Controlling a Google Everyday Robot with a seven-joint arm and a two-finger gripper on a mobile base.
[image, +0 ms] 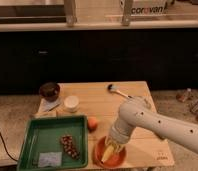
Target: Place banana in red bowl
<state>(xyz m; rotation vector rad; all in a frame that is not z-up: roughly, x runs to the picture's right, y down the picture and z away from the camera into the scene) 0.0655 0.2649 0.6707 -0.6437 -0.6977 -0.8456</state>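
Note:
The red bowl [103, 157] sits at the front edge of the wooden table, right of the green tray. The banana [108, 152] lies inside the bowl, its yellow body showing under the arm's end. My gripper [113, 145] reaches down from the white arm into the bowl, right over the banana and touching or nearly touching it.
A green tray [52, 141] holding a dark snack and a grey packet is at the front left. A small orange fruit [92, 123] lies beside the bowl. A dark brown bowl [49, 90], a white cup [70, 103] and a brush [117, 91] stand further back on the table [99, 102].

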